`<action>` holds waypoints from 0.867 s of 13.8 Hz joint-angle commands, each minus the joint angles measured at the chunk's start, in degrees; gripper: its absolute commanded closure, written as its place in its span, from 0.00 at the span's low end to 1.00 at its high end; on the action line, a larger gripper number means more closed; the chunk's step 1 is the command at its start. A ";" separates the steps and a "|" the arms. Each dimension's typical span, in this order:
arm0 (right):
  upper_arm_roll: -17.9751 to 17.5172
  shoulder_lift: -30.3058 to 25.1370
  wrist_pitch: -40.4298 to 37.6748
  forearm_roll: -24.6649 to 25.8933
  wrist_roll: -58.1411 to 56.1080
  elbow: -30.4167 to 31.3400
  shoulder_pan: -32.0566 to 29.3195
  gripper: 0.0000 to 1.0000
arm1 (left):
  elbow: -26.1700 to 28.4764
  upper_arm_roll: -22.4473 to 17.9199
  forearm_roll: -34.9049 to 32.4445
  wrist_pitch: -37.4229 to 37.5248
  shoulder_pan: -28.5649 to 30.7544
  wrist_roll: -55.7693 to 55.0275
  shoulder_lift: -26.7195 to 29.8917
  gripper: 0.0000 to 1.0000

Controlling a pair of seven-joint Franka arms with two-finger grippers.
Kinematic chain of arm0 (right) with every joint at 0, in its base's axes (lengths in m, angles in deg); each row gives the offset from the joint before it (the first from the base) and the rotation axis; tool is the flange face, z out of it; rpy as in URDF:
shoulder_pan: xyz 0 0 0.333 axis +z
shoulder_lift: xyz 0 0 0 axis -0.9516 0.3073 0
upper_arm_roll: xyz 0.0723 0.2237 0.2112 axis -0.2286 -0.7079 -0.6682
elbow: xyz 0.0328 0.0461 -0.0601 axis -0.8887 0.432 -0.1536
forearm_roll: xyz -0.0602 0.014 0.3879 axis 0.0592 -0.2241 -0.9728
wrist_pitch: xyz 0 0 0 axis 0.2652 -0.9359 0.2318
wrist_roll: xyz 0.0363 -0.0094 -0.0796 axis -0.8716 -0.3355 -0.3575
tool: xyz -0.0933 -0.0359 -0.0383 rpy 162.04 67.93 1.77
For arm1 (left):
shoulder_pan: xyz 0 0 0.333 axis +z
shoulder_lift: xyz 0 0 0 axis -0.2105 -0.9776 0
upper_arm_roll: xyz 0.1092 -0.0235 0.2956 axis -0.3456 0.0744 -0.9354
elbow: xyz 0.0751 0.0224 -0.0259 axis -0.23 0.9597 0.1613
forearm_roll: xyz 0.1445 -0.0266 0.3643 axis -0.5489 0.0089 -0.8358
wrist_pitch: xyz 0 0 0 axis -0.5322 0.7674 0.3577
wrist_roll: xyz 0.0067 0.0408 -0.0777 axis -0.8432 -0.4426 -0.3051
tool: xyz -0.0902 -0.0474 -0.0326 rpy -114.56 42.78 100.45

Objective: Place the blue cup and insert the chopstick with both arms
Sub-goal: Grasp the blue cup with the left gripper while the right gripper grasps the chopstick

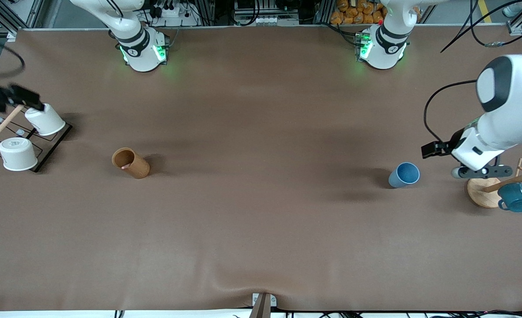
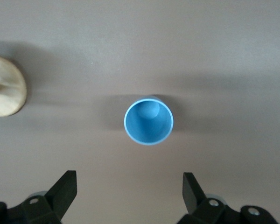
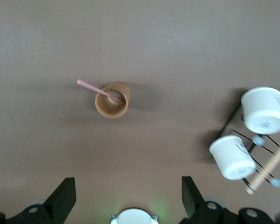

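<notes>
Front view is showing a task that, as far as I can judge, is hardly begun: the blue cup [image 1: 404,175] is standing untouched on the brown table [image 1: 261,229], and the chopstick [image 1: 125,167] is sitting in a brown wooden cup [image 1: 130,163] well apart from it, toward the right arm's end. Both things are waiting to be picked up, so everything is left to do: taking the cup, setting it in place, drawing the stick out, and dropping it into the cup. The left gripper [image 1: 482,171] is hanging with its fingers spread wide and holding nothing, over the table just beside a round wooden rack base [image 1: 482,192]; the blue cup is near it on the table, toward the middle. In the left wrist view the cup [image 2: 149,121] is sitting upright, mouth up and empty, ahead of the spread fingers [image 2: 65,190] and roughly centred between them. The right gripper [image 1: 5,99] is hovering at the table's edge over a black wire rack [image 1: 49,150] bearing two white cups [image 1: 18,153] turned upside down; its fingers [image 3: 63,196] are spread too and carrying nothing. From the right wrist view the wooden cup [image 3: 112,99] is lying well ahead of that gripper, with the pink stick [image 3: 91,87] leaning out over its rim. A teal mug [image 1: 516,197] is hanging by the wooden rack, close to the left gripper.
</notes>
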 commanded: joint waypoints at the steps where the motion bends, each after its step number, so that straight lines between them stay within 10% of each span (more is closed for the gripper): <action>1: -0.19 7.90 4.12 -1.94 0.81 -1.29 0.43 0.00 | 4.63 -0.03 0.62 -6.98 0.13 0.54 -0.95 0.00; 9: -0.28 15.04 17.06 -2.82 -2.00 -0.33 6.05 0.00 | 5.88 -0.03 0.54 -18.52 1.63 0.54 -10.44 0.12; 12: -0.19 14.34 19.95 -2.47 -1.57 3.27 7.37 0.00 | 5.97 -0.03 0.54 -19.22 1.72 0.54 -11.85 0.64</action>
